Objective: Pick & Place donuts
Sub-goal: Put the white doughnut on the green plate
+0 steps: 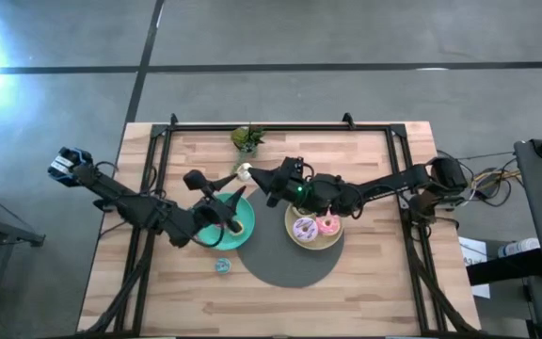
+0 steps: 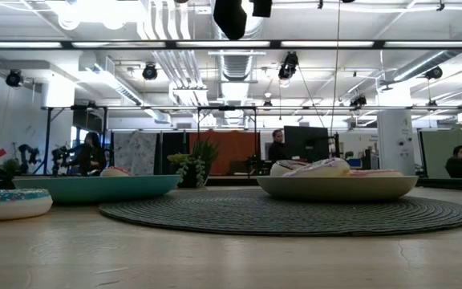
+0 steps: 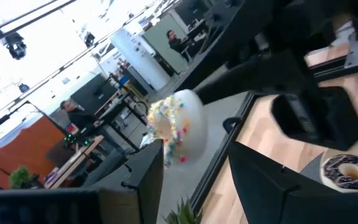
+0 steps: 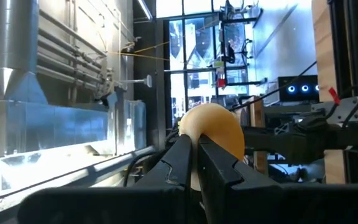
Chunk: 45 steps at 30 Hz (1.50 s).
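A small pale donut with white icing and coloured sprinkles (image 1: pixel 245 171) (image 3: pixel 176 127) is held in the air over the table's far middle, between the plant and the teal plate. My right gripper (image 1: pixel 258 178) (image 4: pixel 194 140) is shut on it. My left gripper (image 1: pixel 219 186) (image 3: pixel 207 174) is open just left of the donut, above the teal plate (image 1: pixel 216 209). One of its fingers (image 3: pixel 145 177) ends close under the donut; whether it touches, I cannot tell. A donut (image 3: pixel 351 171) lies on that plate. Pink and lilac donuts (image 1: pixel 315 227) lie on the pale-yellow plate (image 1: pixel 294 237). My right gripper pinches the small pale donut between its two fingers (image 4: pixel 182 155), holding its rounded rim (image 4: pixel 213 134) at the fingertips. It comes at the donut from the table's right side, roughly level. The donut is lifted clear of the table and sticks out beyond the fingertips.
A round grey mat (image 1: pixel 285 259) lies under both plates at the table's middle. A tiny blue-iced donut (image 1: pixel 223 265) (image 2: pixel 10 201) sits on the wood near the mat's left side. The little green plant (image 1: pixel 247 138) stands at the far edge. People sit in the room behind.
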Motion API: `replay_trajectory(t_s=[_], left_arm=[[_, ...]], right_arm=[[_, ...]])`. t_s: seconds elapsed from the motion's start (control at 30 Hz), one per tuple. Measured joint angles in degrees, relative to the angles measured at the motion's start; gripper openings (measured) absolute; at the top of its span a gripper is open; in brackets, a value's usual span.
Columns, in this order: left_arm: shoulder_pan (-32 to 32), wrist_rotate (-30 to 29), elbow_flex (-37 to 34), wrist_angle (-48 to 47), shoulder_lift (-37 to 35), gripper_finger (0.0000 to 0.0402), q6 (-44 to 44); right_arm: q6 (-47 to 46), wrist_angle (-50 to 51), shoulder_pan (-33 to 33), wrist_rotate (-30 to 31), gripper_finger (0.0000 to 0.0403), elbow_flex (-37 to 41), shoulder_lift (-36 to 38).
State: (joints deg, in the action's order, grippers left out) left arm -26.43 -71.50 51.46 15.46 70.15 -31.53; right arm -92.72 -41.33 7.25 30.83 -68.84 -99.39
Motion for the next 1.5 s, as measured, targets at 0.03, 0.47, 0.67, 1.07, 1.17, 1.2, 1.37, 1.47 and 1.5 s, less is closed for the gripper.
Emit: replay_trajectory(t_s=[0.03, 0.47, 0.67, 1.07, 1.17, 1.2, 1.37, 1.47, 1.5], left_arm=[[0.33, 0.0, 0.0, 0.0, 0.0, 0.0156, -0.01], [2.86, 0.36, 0.84, 0.11, 0.0, 0.0126, -2.81], [2.99, 0.44, 0.81, 0.0, 0.02, 0.0048, -2.67], [3.36, -1.01, 0.44, -7.94, 0.07, 0.0005, 2.9], [3.34, -1.68, -0.4, -11.83, 0.04, 0.0005, 5.54], [3.33, -2.26, -0.66, -13.56, 0.04, 0.0005, 6.68], [2.38, -2.63, -1.63, -26.13, -0.86, 0.0005, 19.29], [1.23, 0.61, -2.05, -39.29, -1.4, 0.0005, 34.57], [0.67, 2.08, -2.08, -44.65, -1.46, 0.0005, 40.85]], right_arm=[[-0.1, 0.03, -0.02, 0.0, 0.0013, -0.01, -0.01], [-1.38, 0.73, -0.04, 0.04, 0.0013, 0.28, 0.0], [-1.32, 2.44, -0.09, 0.31, 0.0013, 0.31, 0.02], [10.08, 5.63, -0.13, 0.71, 0.012, 0.28, 0.46], [12.42, 7.36, -0.39, -0.45, 0.0153, 0.6, 0.9], [13.42, 8.8, -0.53, -1.33, 0.0163, 0.72, 1.2], [14.98, 18.15, -0.76, -4.94, 0.0195, 0.85, 4.08], [17.36, 22.94, -1.04, -4.94, 0.0202, 1.09, 7.55], [18.54, 24.56, -1.23, -4.58, 0.0203, 1.09, 8.72]])
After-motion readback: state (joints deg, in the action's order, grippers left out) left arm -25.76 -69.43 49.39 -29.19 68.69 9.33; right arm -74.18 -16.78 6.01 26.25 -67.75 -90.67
